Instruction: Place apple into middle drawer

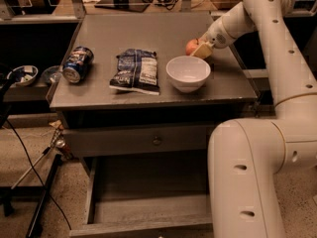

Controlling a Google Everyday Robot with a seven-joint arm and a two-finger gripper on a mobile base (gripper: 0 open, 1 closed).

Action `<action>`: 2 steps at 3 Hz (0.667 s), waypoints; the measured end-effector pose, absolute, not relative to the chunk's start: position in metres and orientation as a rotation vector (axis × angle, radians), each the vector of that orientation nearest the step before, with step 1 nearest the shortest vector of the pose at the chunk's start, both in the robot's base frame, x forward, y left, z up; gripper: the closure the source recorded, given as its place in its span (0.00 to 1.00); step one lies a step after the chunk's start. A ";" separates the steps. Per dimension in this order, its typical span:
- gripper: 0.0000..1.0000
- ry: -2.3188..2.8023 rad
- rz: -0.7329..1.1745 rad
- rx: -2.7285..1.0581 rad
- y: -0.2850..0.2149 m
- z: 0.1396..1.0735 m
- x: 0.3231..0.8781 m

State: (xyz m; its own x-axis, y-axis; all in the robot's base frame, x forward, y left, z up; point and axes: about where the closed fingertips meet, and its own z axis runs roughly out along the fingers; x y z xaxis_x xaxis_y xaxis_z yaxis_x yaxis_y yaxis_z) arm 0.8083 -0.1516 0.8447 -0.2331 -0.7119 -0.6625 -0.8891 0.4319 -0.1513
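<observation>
The small red-orange apple (pixel 191 46) sits on the grey tabletop (pixel 143 33), just behind the white bowl (pixel 187 73). My gripper (pixel 203 50) is right against the apple's right side, at tabletop height, with the white arm reaching in from the upper right. The middle drawer (pixel 143 208) is pulled out low at the bottom of the view, its bare grey floor showing. My arm's big white lower segment covers the drawer's right part.
A dark chip bag (pixel 135 70) lies in the middle of the tabletop and a blue soda can (pixel 77 64) lies on its side at the left. A closed drawer front with a small round knob (pixel 156 141) is under the tabletop. Cables and a stand (pixel 34 192) are on the floor at left.
</observation>
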 end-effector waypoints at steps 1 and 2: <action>1.00 2.015 0.341 -1.337 -0.151 0.845 0.809; 1.00 2.014 0.347 -1.324 -0.150 0.847 0.810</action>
